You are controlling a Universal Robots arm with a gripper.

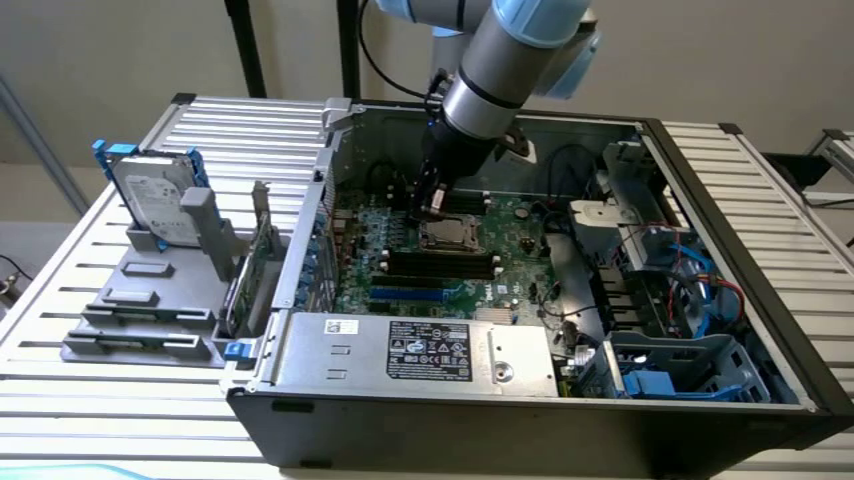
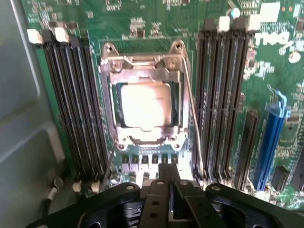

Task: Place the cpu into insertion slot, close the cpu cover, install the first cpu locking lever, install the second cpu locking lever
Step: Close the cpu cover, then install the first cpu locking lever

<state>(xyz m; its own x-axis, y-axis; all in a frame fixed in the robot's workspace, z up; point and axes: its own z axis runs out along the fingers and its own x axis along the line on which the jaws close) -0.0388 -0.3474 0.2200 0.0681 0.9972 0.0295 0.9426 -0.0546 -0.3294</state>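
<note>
Table (image 1: 120, 400): a slatted metal bench carries an open computer case (image 1: 534, 440), with a hard drive (image 1: 154, 195) standing in a grey holder at the exterior view's left.
Arm (image 1: 501, 70): the grey and pale blue robot arm reaches down into the case from above.
Circuit board (image 1: 521, 250): the green board lies flat on the case floor, behind a silver power supply (image 1: 414, 350).
Memory slots (image 2: 71, 104): long black banks run along two opposite sides of the socket.
Gripper (image 1: 430, 205): it hangs just above the socket's edge, its black fingers (image 2: 159, 190) pressed together with nothing between them.
Insertion slot (image 1: 447, 236): near the middle of the board, directly below the gripper.
Cpu cover (image 2: 142, 64): the silver frame lies down over the socket.
Cpu (image 2: 145, 104): seated in the socket, its dull metal top showing through the cover's window.
Locking lever (image 2: 192, 123): a thin wire rod runs along one side of the cover; whether it is latched cannot be told.
</note>
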